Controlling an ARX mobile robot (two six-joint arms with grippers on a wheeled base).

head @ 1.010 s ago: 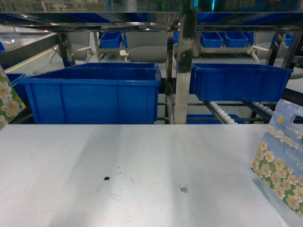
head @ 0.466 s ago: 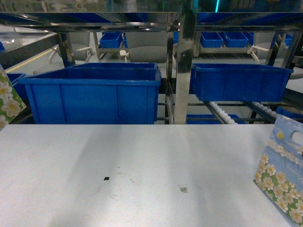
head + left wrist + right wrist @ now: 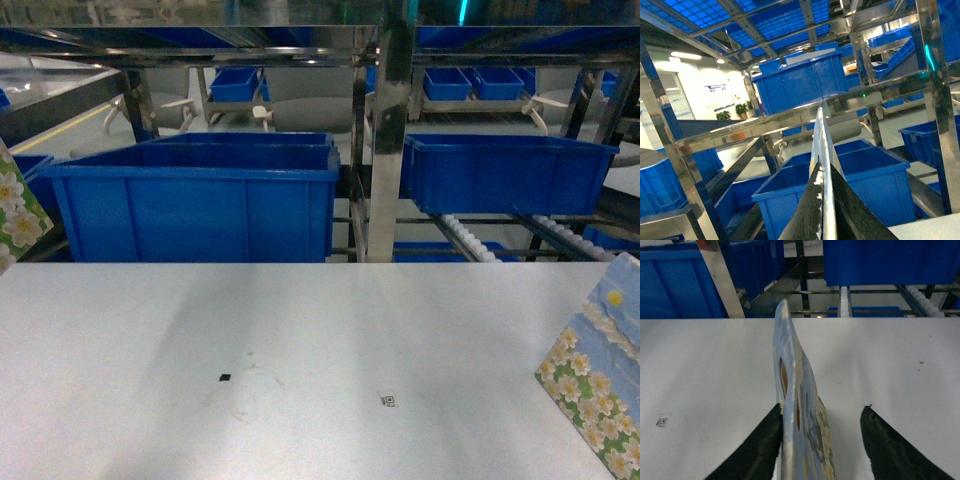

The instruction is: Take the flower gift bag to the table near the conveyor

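Observation:
Two flower gift bags show. One, pale blue with white daisies [image 3: 598,385], stands tilted at the table's right edge; in the right wrist view this bag [image 3: 796,405] leans against the left finger [image 3: 765,440] of my right gripper [image 3: 822,409], whose jaws stand wide apart on either side of it. The other flower gift bag [image 3: 17,212] peeks in at the left edge. My left gripper [image 3: 824,168] is shut on its thin upper edge [image 3: 820,132], seen edge-on. The white table [image 3: 300,340] lies in front of the steel conveyor [image 3: 385,140] with white rollers [image 3: 468,238].
Two large blue bins [image 3: 200,195] [image 3: 505,170] sit on the conveyor racking just behind the table's far edge. Smaller blue bins [image 3: 470,82] stand farther back. Tiny dark specks [image 3: 224,378] mark the tabletop.
In the head view the right-hand bag has sunk lower and slid toward the right edge. The left-hand bag has not moved.

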